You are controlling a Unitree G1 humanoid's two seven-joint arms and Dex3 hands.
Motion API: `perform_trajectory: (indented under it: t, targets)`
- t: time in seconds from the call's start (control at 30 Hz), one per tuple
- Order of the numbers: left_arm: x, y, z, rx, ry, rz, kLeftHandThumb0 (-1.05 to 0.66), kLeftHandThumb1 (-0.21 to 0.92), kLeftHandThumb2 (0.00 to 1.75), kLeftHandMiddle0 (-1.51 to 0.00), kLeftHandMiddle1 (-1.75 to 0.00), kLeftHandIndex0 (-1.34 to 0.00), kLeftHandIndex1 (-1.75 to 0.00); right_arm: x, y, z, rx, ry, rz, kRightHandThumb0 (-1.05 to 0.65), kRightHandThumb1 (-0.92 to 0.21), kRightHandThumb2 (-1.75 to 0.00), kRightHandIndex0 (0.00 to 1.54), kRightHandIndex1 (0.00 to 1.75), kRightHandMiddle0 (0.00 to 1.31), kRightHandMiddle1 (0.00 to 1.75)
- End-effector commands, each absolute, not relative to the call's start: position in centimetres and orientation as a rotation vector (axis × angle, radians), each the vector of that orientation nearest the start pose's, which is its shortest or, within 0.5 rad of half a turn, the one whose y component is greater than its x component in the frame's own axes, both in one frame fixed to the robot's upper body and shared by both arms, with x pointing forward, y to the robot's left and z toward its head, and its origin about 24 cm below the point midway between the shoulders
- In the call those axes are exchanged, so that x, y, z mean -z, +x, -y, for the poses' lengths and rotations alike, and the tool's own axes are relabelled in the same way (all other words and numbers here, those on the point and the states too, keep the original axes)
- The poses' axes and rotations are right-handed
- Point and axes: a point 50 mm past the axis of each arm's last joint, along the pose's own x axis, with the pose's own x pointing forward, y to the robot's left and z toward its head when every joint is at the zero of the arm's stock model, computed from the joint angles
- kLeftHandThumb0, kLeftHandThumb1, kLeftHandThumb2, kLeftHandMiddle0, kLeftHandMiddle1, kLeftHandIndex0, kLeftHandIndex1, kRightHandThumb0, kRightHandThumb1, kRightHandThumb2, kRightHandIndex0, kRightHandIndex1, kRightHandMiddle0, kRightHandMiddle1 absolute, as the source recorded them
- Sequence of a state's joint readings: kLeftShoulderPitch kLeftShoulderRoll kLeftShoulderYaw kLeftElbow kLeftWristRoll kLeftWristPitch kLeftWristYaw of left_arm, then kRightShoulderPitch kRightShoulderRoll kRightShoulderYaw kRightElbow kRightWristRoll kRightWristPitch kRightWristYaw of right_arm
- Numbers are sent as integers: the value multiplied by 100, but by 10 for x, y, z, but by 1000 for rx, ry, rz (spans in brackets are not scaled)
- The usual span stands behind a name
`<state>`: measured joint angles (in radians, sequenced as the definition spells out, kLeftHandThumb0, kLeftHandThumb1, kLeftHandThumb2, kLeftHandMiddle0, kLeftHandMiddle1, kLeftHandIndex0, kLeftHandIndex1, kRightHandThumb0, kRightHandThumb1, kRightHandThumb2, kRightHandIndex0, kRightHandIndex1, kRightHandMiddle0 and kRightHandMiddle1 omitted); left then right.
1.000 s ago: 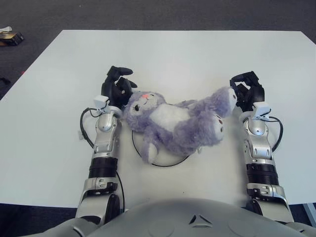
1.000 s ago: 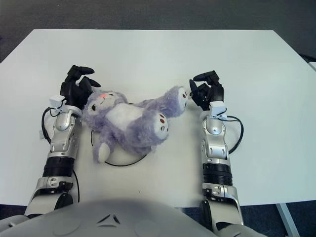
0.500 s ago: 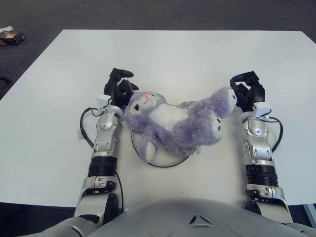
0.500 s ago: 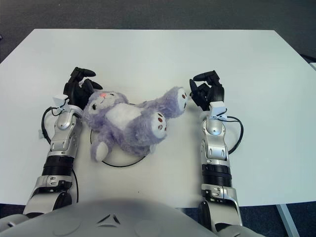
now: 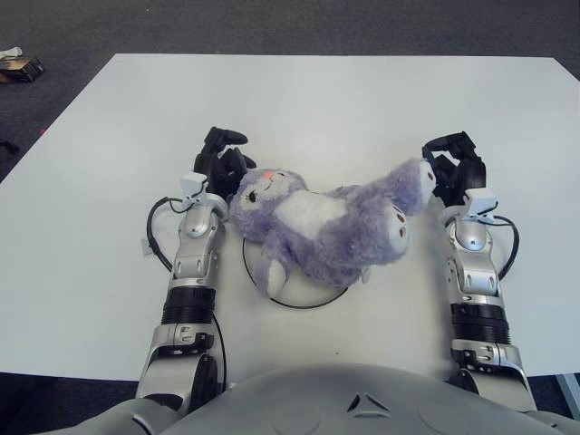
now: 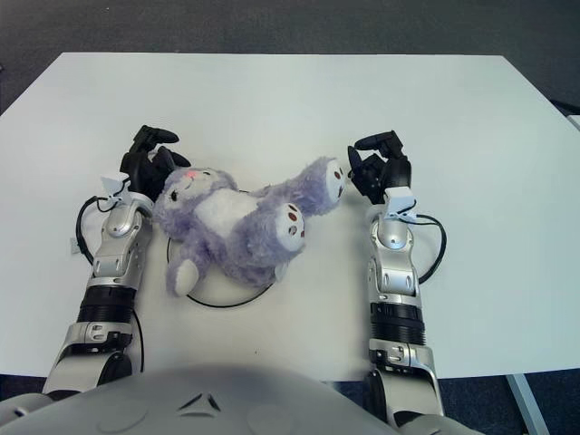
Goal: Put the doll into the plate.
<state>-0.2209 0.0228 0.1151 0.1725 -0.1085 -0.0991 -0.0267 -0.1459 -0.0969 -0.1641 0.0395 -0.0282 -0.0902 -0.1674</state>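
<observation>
A fluffy purple bunny doll (image 5: 317, 227) with a white belly lies on its back across a white plate with a thin dark rim (image 5: 308, 304), covering most of it. Its head points left and one leg sticks out to the right past the rim. My left hand (image 5: 222, 159) sits right against the doll's head on its left side, fingers mostly curled in and gripping nothing. My right hand (image 5: 455, 168) is beside the raised foot (image 6: 329, 178) on the right, fingers relaxed and not closed around it.
The white table (image 5: 326, 100) stretches far behind the doll and to both sides. Its front edge lies close to my body. A small dark object (image 5: 20, 65) lies on the floor beyond the far left corner.
My left hand has shifted slightly right, closer against the doll's head, and the doll has settled a little to the right on the plate. The right hand has barely moved.
</observation>
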Motion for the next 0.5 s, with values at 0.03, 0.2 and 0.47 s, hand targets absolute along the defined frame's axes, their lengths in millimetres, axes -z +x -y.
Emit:
perform_trajectory:
  t: [0.03, 0.2, 0.47]
  targets:
    - [-52, 291, -165, -28, -86, 57, -1, 44, 118, -54, -173, -28, -175, -82, 274, 205, 308, -91, 201, -36, -92, -30, 76, 164, 44, 151]
    - [-51, 291, -165, -26, -88, 55, -1, 43, 119, -55, -173, -29, -175, -81, 274, 206, 308, -90, 199, -36, -92, -30, 76, 164, 43, 151]
    - [-51, 292, -165, -25, -88, 54, -1, 43, 120, -55, -173, -29, -175, -80, 274, 206, 308, -87, 197, -36, -92, -30, 76, 164, 43, 151]
